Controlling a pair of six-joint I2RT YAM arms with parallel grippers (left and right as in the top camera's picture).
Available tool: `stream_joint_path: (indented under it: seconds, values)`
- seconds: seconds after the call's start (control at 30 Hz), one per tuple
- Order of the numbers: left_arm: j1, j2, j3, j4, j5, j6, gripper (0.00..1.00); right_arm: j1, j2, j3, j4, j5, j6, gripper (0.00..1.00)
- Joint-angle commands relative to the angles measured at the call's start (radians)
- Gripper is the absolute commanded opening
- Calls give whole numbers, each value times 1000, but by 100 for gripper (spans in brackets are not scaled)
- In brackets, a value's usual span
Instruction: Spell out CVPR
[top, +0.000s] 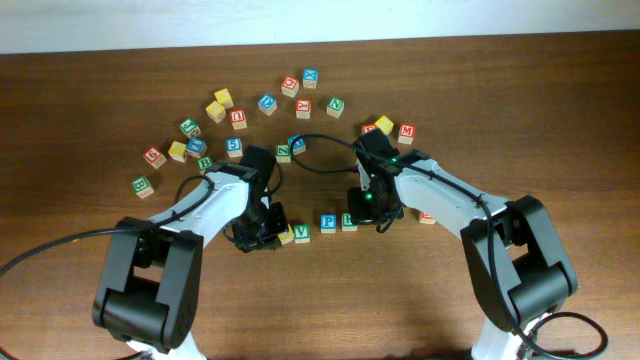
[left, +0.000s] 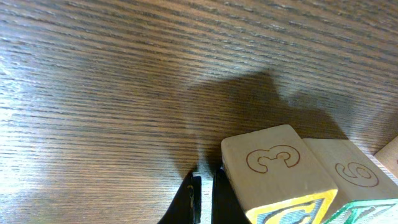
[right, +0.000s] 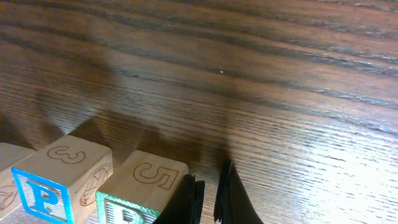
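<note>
A short row of letter blocks lies at the table's middle: a yellow C block (top: 286, 236), a green V block (top: 302, 233), a blue P block (top: 328, 223) and a green block (top: 348, 221). My left gripper (top: 262, 230) is shut and empty, just left of the C block (left: 273, 171); its fingers (left: 204, 198) stand beside that block, with the V block (left: 351, 174) to the right of it. My right gripper (top: 373, 207) is shut and empty, just right of the green block (right: 149, 183); its fingers (right: 208, 196) are next to it. The P block (right: 62, 168) lies further left.
Several loose letter blocks are scattered in an arc at the back, from a green one (top: 143, 186) on the left to a red one (top: 406, 132) on the right. One block (top: 427, 216) lies under my right arm.
</note>
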Motion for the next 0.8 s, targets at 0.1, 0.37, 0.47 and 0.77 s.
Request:
stream_joint_path:
  seconds: [0.1,0.37,0.47,0.77]
  values:
    - [-8,32,-29,37,8,55,2,14,27,-7,29,-55,-14,4]
    - [-12,32,-29,37,7,61,2,14,27,-7,-5,-104,-5,4]
    - [-46,32,-29,37,7,61,3,14,27,-7,-22,-136,-2,4]
    - [-88,32,-29,72,-34,61,5,14,27,-7,-17,-139,2,4]
